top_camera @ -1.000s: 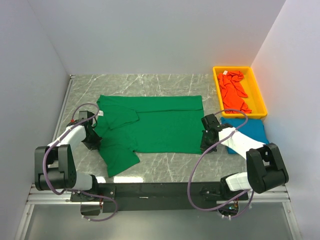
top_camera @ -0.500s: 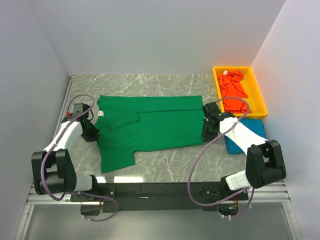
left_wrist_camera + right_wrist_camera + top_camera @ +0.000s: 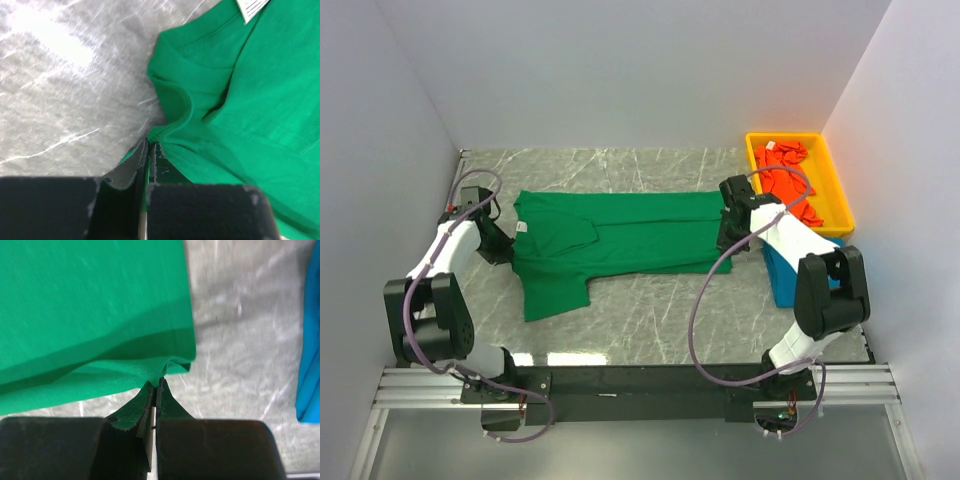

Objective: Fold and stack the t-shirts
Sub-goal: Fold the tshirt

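The green t-shirt [image 3: 620,240] lies across the middle of the marble table, its near edge held up and just starting to be folded back, one sleeve trailing toward the front left. A white neck label [image 3: 521,227] shows at its left end. My left gripper [image 3: 500,250] is shut on the shirt's left edge [image 3: 170,127]. My right gripper [image 3: 728,238] is shut on the shirt's right hem [image 3: 165,367]. The blue t-shirt [image 3: 800,262] lies folded at the right, partly under my right arm. The orange-red t-shirt [image 3: 788,185] lies crumpled in the bin.
A yellow plastic bin [image 3: 838,195] stands at the back right, just past the blue shirt. White walls close in the table on the left, back and right. Bare marble [image 3: 650,320] shows in front of the green shirt.
Both grippers have moved away from me, carrying the green shirt's near edge up and toward its far half. This has narrowed the shirt front to back.
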`<state>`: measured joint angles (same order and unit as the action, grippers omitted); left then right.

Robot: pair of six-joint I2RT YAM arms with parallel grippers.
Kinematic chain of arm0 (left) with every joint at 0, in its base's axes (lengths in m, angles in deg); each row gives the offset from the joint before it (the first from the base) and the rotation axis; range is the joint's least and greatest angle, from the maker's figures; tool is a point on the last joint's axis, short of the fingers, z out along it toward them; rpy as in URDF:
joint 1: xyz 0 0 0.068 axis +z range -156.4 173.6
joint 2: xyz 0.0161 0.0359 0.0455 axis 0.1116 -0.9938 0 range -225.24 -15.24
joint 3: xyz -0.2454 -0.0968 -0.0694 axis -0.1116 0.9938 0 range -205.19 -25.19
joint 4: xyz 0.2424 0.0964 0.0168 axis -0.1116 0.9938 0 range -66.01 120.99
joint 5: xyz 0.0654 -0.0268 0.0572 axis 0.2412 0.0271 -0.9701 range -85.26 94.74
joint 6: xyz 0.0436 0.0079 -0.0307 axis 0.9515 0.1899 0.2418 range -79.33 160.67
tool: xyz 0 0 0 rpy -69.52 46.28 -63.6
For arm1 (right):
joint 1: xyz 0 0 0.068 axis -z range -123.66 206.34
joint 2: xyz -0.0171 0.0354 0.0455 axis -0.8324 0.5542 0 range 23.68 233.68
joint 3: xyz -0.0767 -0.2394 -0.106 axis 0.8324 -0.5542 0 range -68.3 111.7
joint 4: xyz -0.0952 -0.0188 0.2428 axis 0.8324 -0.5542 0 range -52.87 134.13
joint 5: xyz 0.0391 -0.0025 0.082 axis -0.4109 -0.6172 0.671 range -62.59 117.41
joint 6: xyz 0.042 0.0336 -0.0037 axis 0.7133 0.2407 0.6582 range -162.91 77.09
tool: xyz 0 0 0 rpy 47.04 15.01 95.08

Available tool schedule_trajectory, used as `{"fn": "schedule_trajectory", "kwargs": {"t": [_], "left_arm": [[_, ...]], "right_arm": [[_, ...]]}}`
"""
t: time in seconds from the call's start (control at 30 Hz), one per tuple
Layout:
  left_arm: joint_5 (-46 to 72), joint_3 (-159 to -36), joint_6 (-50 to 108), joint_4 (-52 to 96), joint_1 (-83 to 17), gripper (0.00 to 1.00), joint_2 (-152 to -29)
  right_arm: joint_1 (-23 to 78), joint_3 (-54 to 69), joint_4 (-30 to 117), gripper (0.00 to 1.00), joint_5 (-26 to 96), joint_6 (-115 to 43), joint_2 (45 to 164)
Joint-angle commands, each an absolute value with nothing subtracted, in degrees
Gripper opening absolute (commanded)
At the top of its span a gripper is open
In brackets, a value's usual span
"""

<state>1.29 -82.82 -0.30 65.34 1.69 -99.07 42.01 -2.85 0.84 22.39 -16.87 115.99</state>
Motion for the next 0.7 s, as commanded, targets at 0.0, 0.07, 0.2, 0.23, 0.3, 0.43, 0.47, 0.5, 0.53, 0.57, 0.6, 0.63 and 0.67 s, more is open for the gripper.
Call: {"fn": "schedule_trajectory", "kwargs": {"t": [0.0, 0.07, 0.2, 0.23, 0.3, 0.43, 0.47, 0.5, 0.53, 0.57, 0.6, 0.63, 0.67], "left_arm": [[2.36, -86.97, -0.29, 63.90, 2.30, 0.01, -101.02], [2.80, -88.12, -0.55, 63.55, 2.30, 0.01, -102.95], [3.24, -91.19, -1.16, 62.76, 2.38, 0.01, -105.59], [3.24, -91.72, -1.08, 62.84, 2.30, 0.01, -106.55], [3.42, -93.21, -1.25, 62.84, 2.47, 0.01, -107.52], [3.24, -94.71, -1.34, 62.41, 2.47, 0.01, -109.54], [3.24, -95.15, -1.34, 62.32, 2.39, 0.01, -109.98], [3.16, -95.33, -1.43, 62.32, 2.38, 0.01, -110.42], [3.24, -95.59, -1.52, 61.97, 2.38, 0.01, -111.30], [3.33, -95.94, -1.52, 61.88, 2.38, 0.01, -111.74], [3.16, -96.03, -1.52, 61.88, 2.30, 0.01, -112.18], [3.07, -96.12, -1.61, 61.70, 2.38, 0.01, -112.97], [3.15, -96.12, -1.61, 61.18, 2.38, 0.01, -113.24]], "right_arm": [[43.15, 2.18, 1.06, 0.00, 19.94, -17.16, 117.98], [43.51, 4.11, 0.97, 0.00, 19.77, -17.16, 119.47], [44.30, 6.58, 1.32, 0.00, 18.71, -17.16, 121.41], [44.74, 7.36, 1.50, 0.00, 18.62, -17.25, 121.76], [45.00, 8.16, 1.85, 0.00, 18.71, -17.34, 122.82], [45.27, 10.00, 2.29, 0.00, 18.53, -17.43, 124.84], [45.27, 10.18, 2.38, 0.00, 18.62, -17.43, 125.71], [45.35, 10.36, 2.64, 0.00, 18.62, -17.51, 126.07], [45.36, 10.71, 2.90, 0.00, 18.71, -17.43, 126.86], [45.53, 10.80, 3.25, 0.00, 18.71, -17.43, 127.30], [45.36, 10.89, 3.95, 0.00, 18.88, -17.43, 127.56], [45.44, 11.06, 4.22, 0.00, 18.88, -17.51, 127.83], [45.44, 11.24, 4.49, 0.00, 18.89, -17.60, 128.44]]}}
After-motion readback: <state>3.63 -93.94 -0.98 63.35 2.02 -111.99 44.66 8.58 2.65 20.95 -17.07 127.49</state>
